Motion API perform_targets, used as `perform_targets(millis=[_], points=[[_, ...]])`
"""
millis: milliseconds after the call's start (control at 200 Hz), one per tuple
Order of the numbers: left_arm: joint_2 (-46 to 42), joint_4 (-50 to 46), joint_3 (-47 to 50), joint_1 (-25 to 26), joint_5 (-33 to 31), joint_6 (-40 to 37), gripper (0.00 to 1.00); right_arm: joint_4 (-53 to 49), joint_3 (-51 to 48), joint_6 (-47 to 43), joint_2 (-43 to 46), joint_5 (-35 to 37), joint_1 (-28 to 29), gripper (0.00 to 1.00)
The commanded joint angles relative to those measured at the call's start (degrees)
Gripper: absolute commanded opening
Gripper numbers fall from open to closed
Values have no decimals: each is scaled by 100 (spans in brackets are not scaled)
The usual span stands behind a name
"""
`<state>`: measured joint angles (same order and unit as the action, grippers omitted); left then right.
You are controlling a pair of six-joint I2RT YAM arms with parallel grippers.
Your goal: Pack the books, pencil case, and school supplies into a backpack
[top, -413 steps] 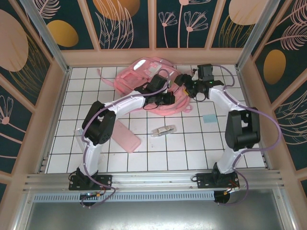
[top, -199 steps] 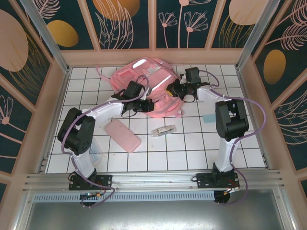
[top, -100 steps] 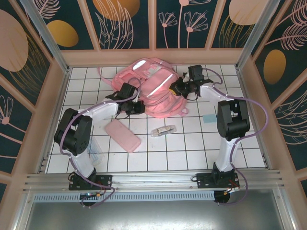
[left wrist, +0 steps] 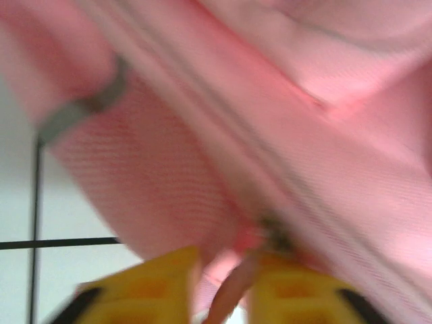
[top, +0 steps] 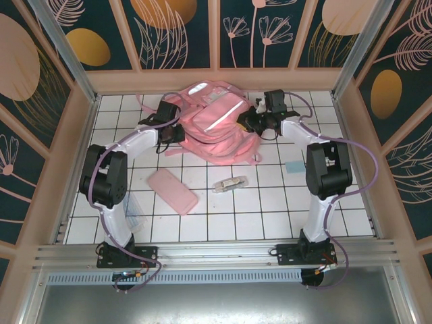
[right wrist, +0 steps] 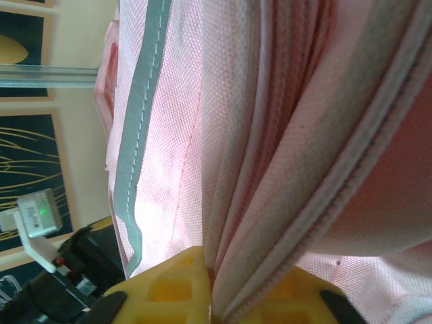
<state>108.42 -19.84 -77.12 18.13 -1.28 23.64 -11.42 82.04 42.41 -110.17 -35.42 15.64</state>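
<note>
blurred backpack (left wrist: 283, 135), left end effector (left wrist: 226, 266) cut off

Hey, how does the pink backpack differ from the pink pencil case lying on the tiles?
The backpack is far bigger than the case. The backpack is soft and lumpy, with straps and a pale reflective strip; the case is flat, plain and oblong with rounded corners. The backpack lies at the far side; the case lies nearer, apart from it. Both are pink.

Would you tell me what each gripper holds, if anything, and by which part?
The right gripper pinches the large soft pink backpack by a fabric fold at a seam; for the left gripper, it cannot be told.
</note>
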Motion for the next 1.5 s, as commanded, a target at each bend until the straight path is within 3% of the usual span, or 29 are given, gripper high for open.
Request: perform_targets(millis=[0,50,95,130,340,470,645,836,921,996,1116,1261,1496], points=[[-409,-167,136,-380,-362,268,63,-229,316,-678,567,240,-179,45],[-671,-69,328,-355,-103,303,85,-431,251,-849,696,317,-134,67],[-962,15,473,-273,-16,272,96,-590,151,-1000,827,418,-110,89],[-1223,68,544,-179,-4,193,99,-698,52,-1092,962,515,-98,99],[-1464,238,70,717,-144,-432,96,-1110,-540,-1481,1620,1638,-252,99],[-707,196,-708,1238,-261,-796,95,-1085,-832,-1507,1863,1872,-669,99],[539,-151,-1973,1723,-495,-1559,94,-911,-1238,-1706,2093,1556,-1170,99],[1774,-763,-3208,1791,-408,-2101,84,-580,-1945,-1719,2282,1225,-1286,99],[2089,-955,-3411,1791,-393,-2338,77,-503,-2203,-1693,2327,1126,-1286,99],[2214,-957,-3355,1795,-277,-2435,77,-467,-2342,-1700,2350,1081,-1284,99],[2265,-940,-3146,1790,-5,-2453,82,-491,-2360,-1705,2306,1034,-1288,99],[2063,-1027,-2986,1794,815,-2331,87,-484,-2279,-1701,2246,940,-1265,99],[1363,-988,-2604,1805,1288,-2162,85,-476,-2238,-1711,2171,915,-1195,99]])
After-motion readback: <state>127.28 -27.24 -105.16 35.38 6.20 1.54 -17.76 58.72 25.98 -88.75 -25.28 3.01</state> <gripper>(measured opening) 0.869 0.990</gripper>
